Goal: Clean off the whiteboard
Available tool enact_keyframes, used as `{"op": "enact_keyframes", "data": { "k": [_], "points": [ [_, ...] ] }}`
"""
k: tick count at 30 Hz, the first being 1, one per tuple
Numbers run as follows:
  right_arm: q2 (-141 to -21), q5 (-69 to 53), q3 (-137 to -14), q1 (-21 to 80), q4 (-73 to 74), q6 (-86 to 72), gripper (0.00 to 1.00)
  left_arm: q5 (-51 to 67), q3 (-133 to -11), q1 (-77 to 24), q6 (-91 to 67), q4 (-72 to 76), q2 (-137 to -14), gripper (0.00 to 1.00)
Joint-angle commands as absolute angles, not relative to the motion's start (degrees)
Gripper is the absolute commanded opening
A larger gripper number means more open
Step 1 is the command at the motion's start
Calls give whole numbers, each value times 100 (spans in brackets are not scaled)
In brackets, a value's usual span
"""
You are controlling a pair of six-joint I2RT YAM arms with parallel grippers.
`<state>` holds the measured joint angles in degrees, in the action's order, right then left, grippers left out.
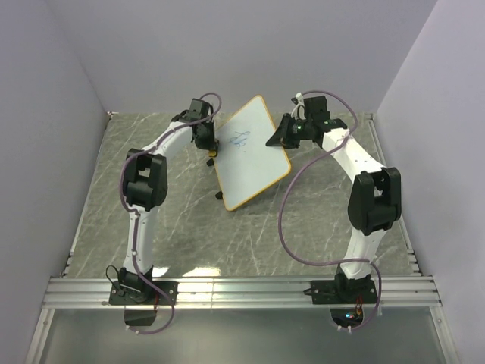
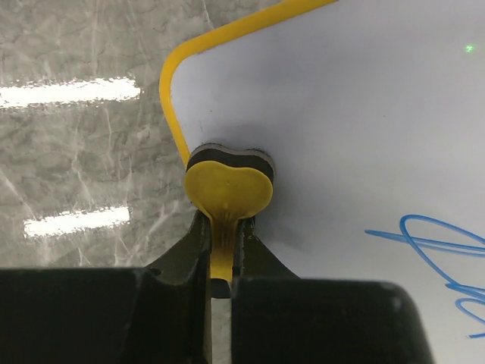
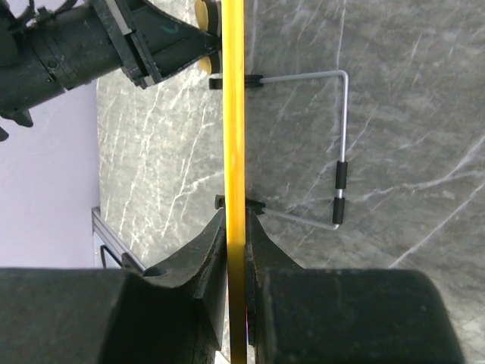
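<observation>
The whiteboard, white with an orange-yellow frame and blue scribbles, stands tilted in the middle of the table. My right gripper is shut on its right edge; in the right wrist view that edge runs straight between the jaws of my right gripper. My left gripper is shut on the handle of a small yellow eraser with a dark pad, pressed against the board near its rounded corner. Blue scribbles lie to the eraser's right.
A wire stand with black sleeves sticks out behind the board. The grey marbled table has side walls and a metal rail at the near edge. A purple cable loops from the right arm.
</observation>
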<state>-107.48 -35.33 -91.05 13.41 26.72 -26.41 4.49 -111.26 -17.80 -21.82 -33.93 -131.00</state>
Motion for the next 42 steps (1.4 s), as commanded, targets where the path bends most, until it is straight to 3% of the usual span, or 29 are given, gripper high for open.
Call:
{"op": "enact_keyframes", "data": {
  "k": [1,9,18,24,36,42],
  "points": [
    [-10688,-3595,-8772,1714,3604,-2311,0,1088,-11260,-1995,-2092,-3130,-13017,0],
    [-10846,-3612,-8859,1740,3568,-2312,0,2267,-11224,-2601,-1872,-3137,-12306,0],
    [-11048,-3665,-9053,1732,3577,-2294,0,2461,-10496,-3480,-1950,-3253,-11612,0],
    [-11057,-3727,-9018,1740,3568,-2312,0,1768,-10423,-3139,-2153,-3199,-11671,0],
    [-10934,-3674,-8859,1775,3647,-2294,0,1415,-12655,-1890,-2083,-4033,-13779,0],
    [-11074,-3630,-9026,1793,3753,-2276,0,1565,-11954,-2003,-2048,-3700,-13263,0]
  ]
}}
